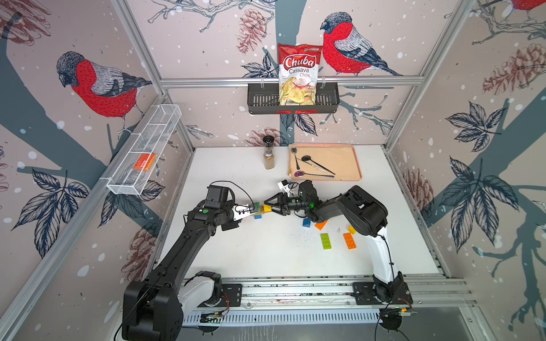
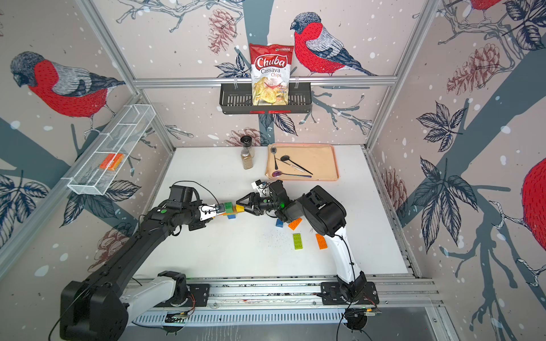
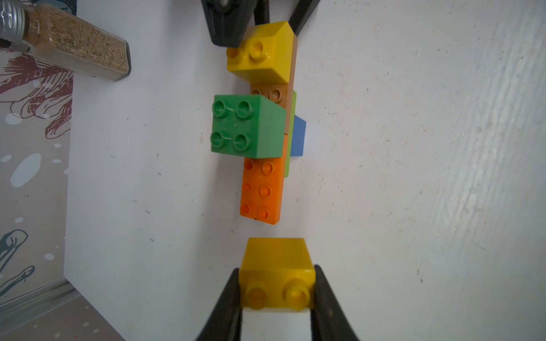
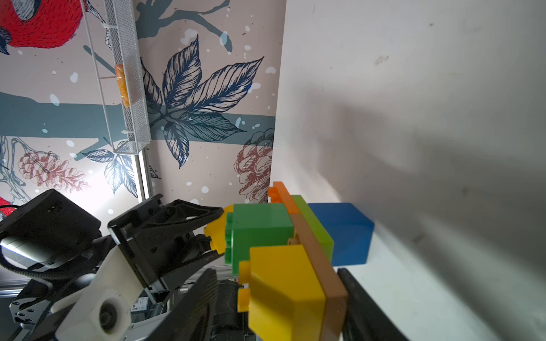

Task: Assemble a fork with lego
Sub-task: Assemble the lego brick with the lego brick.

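Note:
A partly built lego piece lies between both grippers: a green square brick, a yellow one, a brown and an orange long brick, a lime one and a blue square brick low by the table. My left gripper is shut on a separate yellow square brick, a short gap from the orange end. My right gripper straddles the yellow-and-brown end. One finger lies by the brown brick and a small gap shows at the studs.
Loose bricks lie under the right arm: blue, orange, lime, orange, yellow. A spice jar and a tray with spoons stand at the back. A wire basket hangs on the left wall.

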Motion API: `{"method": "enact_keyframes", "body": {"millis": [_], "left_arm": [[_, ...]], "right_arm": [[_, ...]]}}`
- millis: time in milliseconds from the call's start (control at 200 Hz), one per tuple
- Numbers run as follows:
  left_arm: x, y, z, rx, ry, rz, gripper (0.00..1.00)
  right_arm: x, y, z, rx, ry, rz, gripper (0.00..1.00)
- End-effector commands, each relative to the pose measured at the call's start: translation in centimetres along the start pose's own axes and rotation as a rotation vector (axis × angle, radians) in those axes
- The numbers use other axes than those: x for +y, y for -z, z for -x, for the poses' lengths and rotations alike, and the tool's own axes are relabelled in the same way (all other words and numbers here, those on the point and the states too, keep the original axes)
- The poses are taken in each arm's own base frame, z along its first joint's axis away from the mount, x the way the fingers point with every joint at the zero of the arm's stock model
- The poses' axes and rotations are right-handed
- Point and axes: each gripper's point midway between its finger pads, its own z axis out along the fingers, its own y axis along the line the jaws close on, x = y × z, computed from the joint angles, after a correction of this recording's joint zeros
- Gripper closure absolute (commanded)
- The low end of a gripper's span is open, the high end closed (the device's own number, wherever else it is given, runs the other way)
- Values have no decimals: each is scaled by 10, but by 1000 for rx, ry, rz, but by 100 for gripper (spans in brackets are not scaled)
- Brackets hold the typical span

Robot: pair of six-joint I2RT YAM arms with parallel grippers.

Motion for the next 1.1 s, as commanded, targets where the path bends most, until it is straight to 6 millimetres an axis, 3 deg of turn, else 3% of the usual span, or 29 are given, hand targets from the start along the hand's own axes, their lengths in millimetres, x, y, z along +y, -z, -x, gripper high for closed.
{"method": "enact_keyframes", "body": {"millis": [0, 405, 810, 1091], "left_arm": [[6, 0, 3, -22, -6, 10, 98], [12, -9, 4, -32, 3, -25, 98], [17, -13, 6, -39, 9, -36, 99], [30, -7, 10, -101, 75, -79, 98]], "right_arm": [[4, -2, -2, 18, 0, 21, 36], [11, -5, -5, 27, -20, 66, 34], [9, -5, -4, 26, -57, 82, 47], [5, -5, -5, 31, -66, 73, 51]]}}
